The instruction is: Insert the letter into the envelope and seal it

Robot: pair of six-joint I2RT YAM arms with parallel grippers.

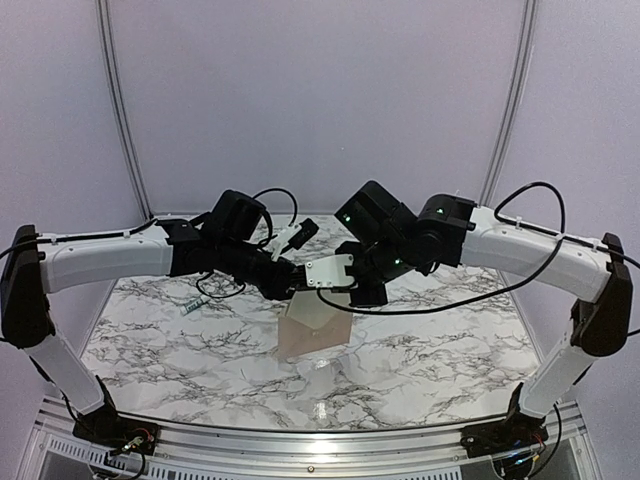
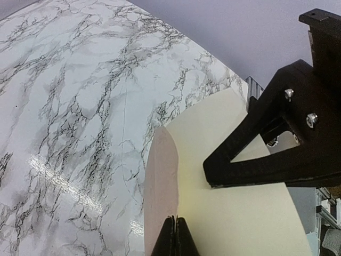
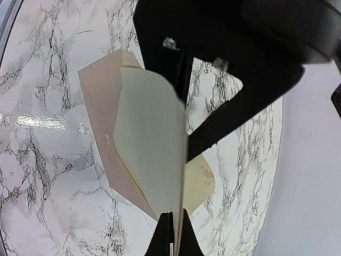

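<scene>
Over the bench (image 1: 180,330), between both arms, the letter (image 2: 160,186) lies against the 12 o'clock side of the envelope (image 2: 240,213), with my left jaws clamped on its upper edge and my right jaws clamped on the envelope, so I judge it must slide toward 6 o'clock.

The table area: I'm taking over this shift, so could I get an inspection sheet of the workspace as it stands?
Surface: marble-pattern table, glossy, with light glare.
Job's things: the letter and the envelope overlap, held up off the table between the arms.
Clutter: one small pale item on the table's left part; too small to identify.
Grippers: left gripper, jaws shut at the seam where letter meets envelope, seemingly on the letter; right gripper, jaws shut on the envelope's edge.
Cables: black cables loop along both arms.
Surroundings: pale wall panels; metal rail at the near edge.
</scene>
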